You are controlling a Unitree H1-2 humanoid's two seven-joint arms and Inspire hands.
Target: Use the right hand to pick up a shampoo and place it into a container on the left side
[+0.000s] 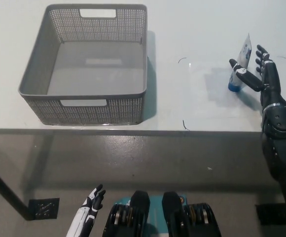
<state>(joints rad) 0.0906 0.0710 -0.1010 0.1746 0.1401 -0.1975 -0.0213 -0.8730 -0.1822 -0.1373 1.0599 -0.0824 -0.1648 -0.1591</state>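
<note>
— Where is the shampoo tube point(241, 61)?
— On the white table point(192, 34), far right, well apart from the empty grey basket point(84, 106).
— And the right hand point(262, 74)?
— Spread wide beside it, holding nothing. The left hand point(89, 207) rests low, fingers apart.

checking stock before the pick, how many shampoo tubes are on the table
1. The tube stands cap-down at the table's right side, right by the open right hand. The basket at left looks empty, so none seems hidden there.
</note>
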